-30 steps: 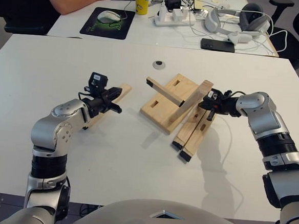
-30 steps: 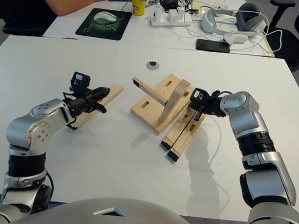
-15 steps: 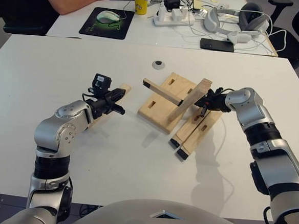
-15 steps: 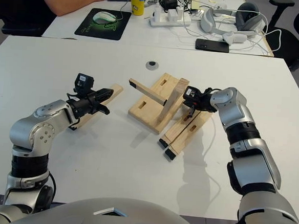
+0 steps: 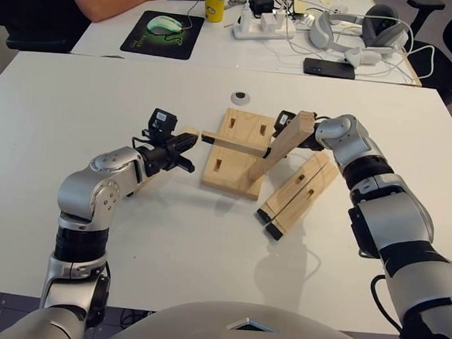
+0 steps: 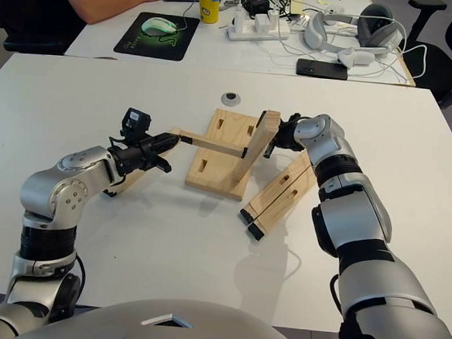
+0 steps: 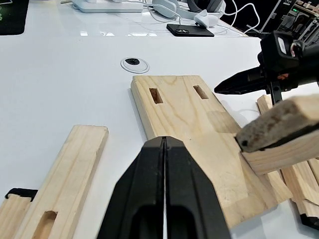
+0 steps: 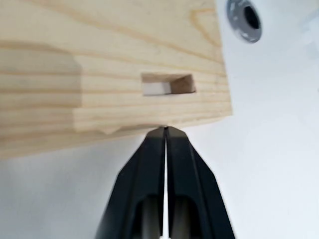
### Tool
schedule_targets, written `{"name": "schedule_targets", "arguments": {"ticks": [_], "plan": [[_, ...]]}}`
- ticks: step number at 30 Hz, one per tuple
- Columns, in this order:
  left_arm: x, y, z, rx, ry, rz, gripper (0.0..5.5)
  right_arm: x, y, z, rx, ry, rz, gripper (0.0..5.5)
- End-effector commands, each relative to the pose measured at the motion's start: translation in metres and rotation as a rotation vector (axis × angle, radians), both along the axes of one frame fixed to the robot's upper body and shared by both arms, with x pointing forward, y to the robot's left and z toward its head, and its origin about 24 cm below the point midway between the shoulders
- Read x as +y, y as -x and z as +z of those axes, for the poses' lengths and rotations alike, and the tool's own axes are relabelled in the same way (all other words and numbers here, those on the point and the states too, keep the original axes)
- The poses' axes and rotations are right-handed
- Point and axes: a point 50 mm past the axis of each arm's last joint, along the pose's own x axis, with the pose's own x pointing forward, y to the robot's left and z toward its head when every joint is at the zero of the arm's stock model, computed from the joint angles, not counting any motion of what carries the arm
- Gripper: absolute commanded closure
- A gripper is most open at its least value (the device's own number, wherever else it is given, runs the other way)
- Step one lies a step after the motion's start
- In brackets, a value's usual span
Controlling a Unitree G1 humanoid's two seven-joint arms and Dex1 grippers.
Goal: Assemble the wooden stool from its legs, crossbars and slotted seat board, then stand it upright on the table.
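The slotted seat board [image 5: 239, 151] lies flat mid-table. A leg [image 5: 283, 146] leans tilted on it, with a crossbar [image 5: 235, 144] sticking out of it toward my left arm. My left gripper [image 6: 174, 140] is shut, its tip at the crossbar's free end, and it holds nothing [image 7: 163, 142]. My right gripper [image 6: 271, 148] is shut beside the leg's upper end, and its tip [image 8: 164, 130] meets the board's edge by a slot. Two more legs [image 5: 298, 192] lie side by side to the right of the board. Another leg [image 7: 70, 169] lies under my left arm.
A round grey grommet [image 5: 239, 97] sits in the table behind the board. A second table at the back carries a phone [image 5: 328, 67], headphones [image 5: 352, 35], a power strip and a mouse pad [image 5: 162, 33]. The near half of my table is bare white.
My right gripper swung left to the top of the leaning leg. The seat board with its leg and crossbar slid and turned leftward. My left gripper advanced right to the crossbar's end.
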Motion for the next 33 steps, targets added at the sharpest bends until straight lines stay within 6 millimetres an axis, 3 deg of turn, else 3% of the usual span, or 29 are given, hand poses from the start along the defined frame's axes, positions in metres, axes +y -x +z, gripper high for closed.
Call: {"name": "schedule_targets", "arguments": {"ticks": [1, 7, 9, 11, 16, 19, 31, 33], "plan": [[0.0, -0.002, 0.002, 0.007, -0.019, -0.02, 5.48, 0.0, -0.008, 0.017, -0.107, -0.095, -0.047, 5.5], [0.015, -0.015, 0.013, -0.101, -0.033, 0.045, 5.48, -0.046, -0.004, 0.044, -0.221, -0.34, -0.22, 5.5], [0.022, -0.019, 0.018, -0.151, -0.03, 0.098, 5.48, -0.059, 0.008, 0.048, -0.239, -0.422, -0.244, 5.5], [0.035, -0.021, 0.021, -0.199, -0.039, 0.174, 5.5, -0.066, 0.033, 0.048, -0.206, -0.491, -0.262, 5.34], [0.057, -0.021, 0.032, -0.302, -0.049, 0.313, 5.5, -0.062, 0.083, 0.036, -0.025, -0.532, -0.36, 4.73], [0.069, -0.022, 0.038, -0.334, -0.064, 0.369, 5.29, -0.062, 0.105, 0.027, 0.05, -0.459, -0.414, 4.28], [0.088, -0.01, 0.036, -0.345, -0.046, 0.471, 5.29, -0.064, 0.15, 0.039, 0.21, -0.39, -0.553, 2.56], [0.09, -0.008, 0.036, -0.344, -0.042, 0.483, 5.29, -0.068, 0.154, 0.04, 0.234, -0.36, -0.561, 2.56]]}}
